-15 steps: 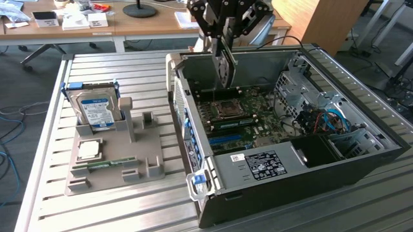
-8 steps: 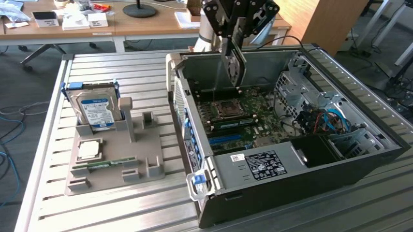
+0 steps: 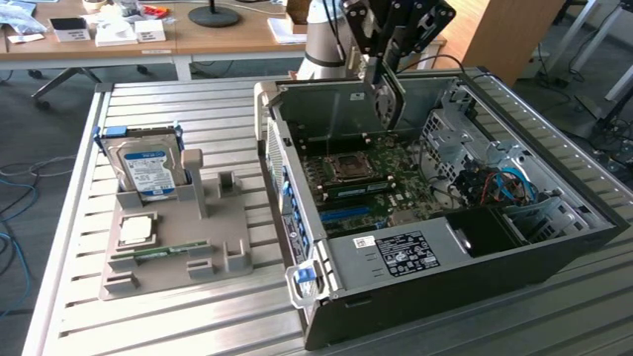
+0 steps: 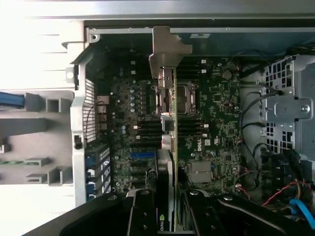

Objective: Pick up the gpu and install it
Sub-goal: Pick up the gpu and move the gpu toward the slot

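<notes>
Item: graphics card (image 3: 389,100) held by tool (image 3: 388,63) over open computer case (image 3: 554,245).
Tool clenched on the card's long edge. The card is upright with its metal bracket (image 4: 167,49) at one end and hangs above the motherboard (image 3: 366,178), at 12 o'clock of the processor socket (image 3: 348,167) in the exterior view. A hard drive (image 3: 148,167) stands in a grey holder (image 3: 168,252) at 9 o'clock of the case, on the slatted tabletop (image 3: 198,326).

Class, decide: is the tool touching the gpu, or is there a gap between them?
Touching. The wrist view shows the gpu edge-on, clamped between the tool's two fingers with no gap on either side.
</notes>
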